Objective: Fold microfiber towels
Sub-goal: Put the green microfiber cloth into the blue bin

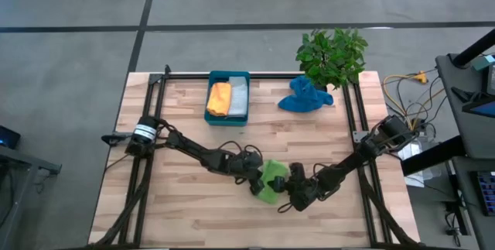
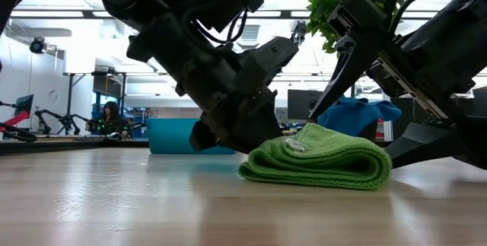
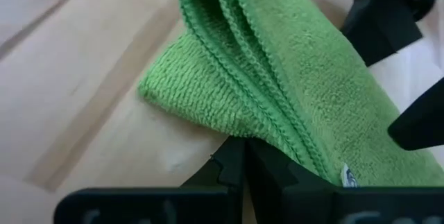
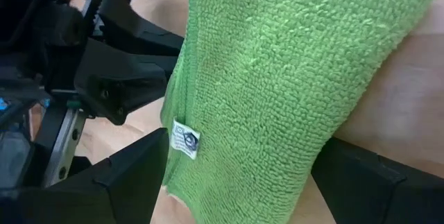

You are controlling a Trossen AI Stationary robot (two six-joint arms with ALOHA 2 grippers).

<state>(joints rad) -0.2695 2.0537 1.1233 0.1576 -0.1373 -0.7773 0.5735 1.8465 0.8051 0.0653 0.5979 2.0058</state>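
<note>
- While folded into a thick pad, lime green microfiber towel (image 1: 272,180) lies on the wooden tabletop (image 1: 186,211), near its front middle.
- Left gripper (image 1: 256,186): fingers fully closed, empty, tips touching the towel's edge.
- Right gripper (image 1: 288,197): fingers spread wide, straddling the towel.

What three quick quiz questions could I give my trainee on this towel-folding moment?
1. True or false: the green towel lies folded on the table between the two grippers.
2. Which towels are in the teal tray? A) blue and green B) orange and grey C) grey and blue
3. How do the fingers of the left gripper and the right gripper stand?

Key:
1. True.
2. B: the orange towel and the grey towel lie side by side in it; the blue towel sits crumpled by the plant.
3. Left shut at the towel's edge; right open, one finger either side of the towel.
</note>
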